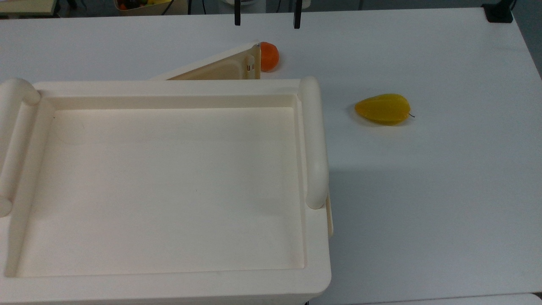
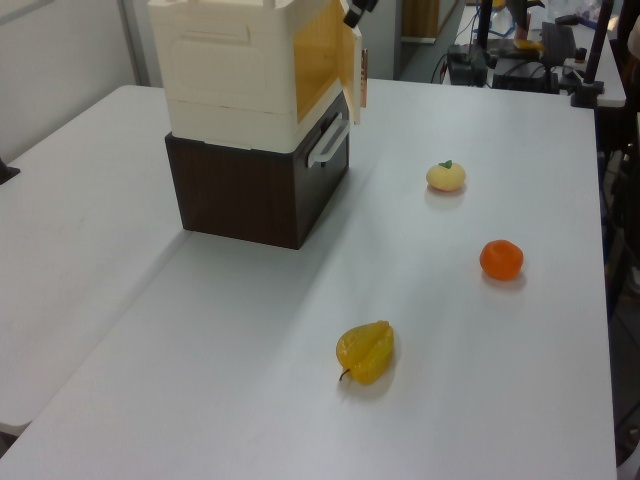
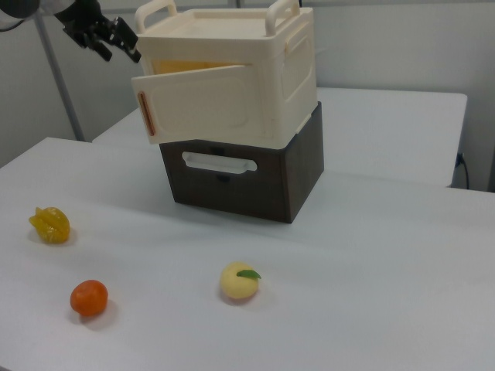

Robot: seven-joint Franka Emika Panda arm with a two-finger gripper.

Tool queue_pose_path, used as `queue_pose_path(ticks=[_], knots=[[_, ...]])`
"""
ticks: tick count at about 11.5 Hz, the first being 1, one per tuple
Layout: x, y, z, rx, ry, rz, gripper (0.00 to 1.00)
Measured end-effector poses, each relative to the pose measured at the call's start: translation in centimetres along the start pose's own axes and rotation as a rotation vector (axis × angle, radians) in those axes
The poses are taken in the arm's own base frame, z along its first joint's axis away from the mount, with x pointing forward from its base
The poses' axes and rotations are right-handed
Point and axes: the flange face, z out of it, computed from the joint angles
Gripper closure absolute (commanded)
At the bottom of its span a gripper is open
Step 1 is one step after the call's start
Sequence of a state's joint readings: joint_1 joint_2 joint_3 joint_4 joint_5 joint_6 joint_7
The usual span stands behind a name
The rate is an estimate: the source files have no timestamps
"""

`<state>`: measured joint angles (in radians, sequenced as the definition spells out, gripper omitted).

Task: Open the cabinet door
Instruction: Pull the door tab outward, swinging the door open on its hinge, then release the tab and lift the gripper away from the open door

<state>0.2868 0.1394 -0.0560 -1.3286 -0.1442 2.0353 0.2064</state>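
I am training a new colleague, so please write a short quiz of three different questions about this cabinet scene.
1. True or false: the cabinet door is shut.
2. How many fruits lie on the table?
3. The end effector is: A) gripping the door, B) clear of the door, C) holding a fruit.

Key:
1. False, it stands ajar.
2. Three: yellow fruit, orange fruit, pale fruit.
3. B.

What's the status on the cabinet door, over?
Gripper open, clear of the door, up at the right view's top left. Cabinet door swung partly open, hinged edge on the cream cabinet. Nothing in its swing path; orange fruit on the table beyond the door edge.
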Motion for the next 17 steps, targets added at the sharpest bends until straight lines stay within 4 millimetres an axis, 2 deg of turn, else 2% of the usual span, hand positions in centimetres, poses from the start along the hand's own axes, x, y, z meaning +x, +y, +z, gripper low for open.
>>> queue_pose_path(ticks=[1, 3, 4, 9, 11, 15, 17], knots=[[0.5, -0.2, 0.3, 0.009, 0.04, 0.0, 0.11], [1.0, -0.8, 2.2, 0.019, 0.077, 0.02, 0.06], [1.1, -0.9, 3.0, 0.019, 0.076, 0.029, 0.0], [-0.5, -0.1, 5.3, -0.022, -0.073, 0.037, 0.0], [-1.3, 1.4, 5.1, -0.049, -0.155, 0.024, 0.0], [-3.6, 7.1, 3.9, -0.095, -0.354, -0.035, 0.0], [-4.3, 9.0, 4.0, -0.102, -0.412, -0.048, 0.0]])
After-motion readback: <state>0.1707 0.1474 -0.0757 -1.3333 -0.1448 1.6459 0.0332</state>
